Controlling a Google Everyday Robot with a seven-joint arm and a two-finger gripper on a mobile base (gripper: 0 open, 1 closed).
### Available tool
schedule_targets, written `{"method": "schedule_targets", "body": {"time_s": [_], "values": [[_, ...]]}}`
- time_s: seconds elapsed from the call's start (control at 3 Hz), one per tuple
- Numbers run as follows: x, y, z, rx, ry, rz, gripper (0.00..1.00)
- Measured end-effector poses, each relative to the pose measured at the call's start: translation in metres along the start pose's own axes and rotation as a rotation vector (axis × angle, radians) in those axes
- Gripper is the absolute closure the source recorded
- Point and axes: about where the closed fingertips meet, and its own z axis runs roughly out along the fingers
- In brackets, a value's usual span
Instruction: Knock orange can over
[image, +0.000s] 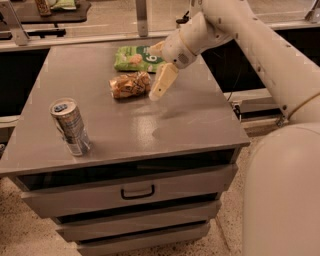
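The orange can (129, 85) lies on its side on the grey cabinet top (190, 120), near the middle back. It is copper-orange with pale mottled markings. My gripper (161, 82) hangs from the arm that comes in from the upper right. It points down at the top and sits right beside the can's right end; I cannot tell whether it touches the can.
A taller silver-grey can (70, 127) stands upright at the front left. A green snack bag (134, 57) lies flat just behind the orange can. The cabinet has drawers (137, 192) below. My arm's white body (280, 190) fills the right side.
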Motion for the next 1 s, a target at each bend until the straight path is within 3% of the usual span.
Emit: {"method": "schedule_targets", "body": {"time_s": [0.33, 0.67, 1.0], "values": [[0.011, 0.002, -0.061, 0.159, -0.105, 0.024, 0.00], [0.025, 0.004, -0.119, 0.326, -0.252, 0.028, 0.00], [0.051, 0.013, -0.162, 0.407, -0.263, 0.052, 0.00]]}}
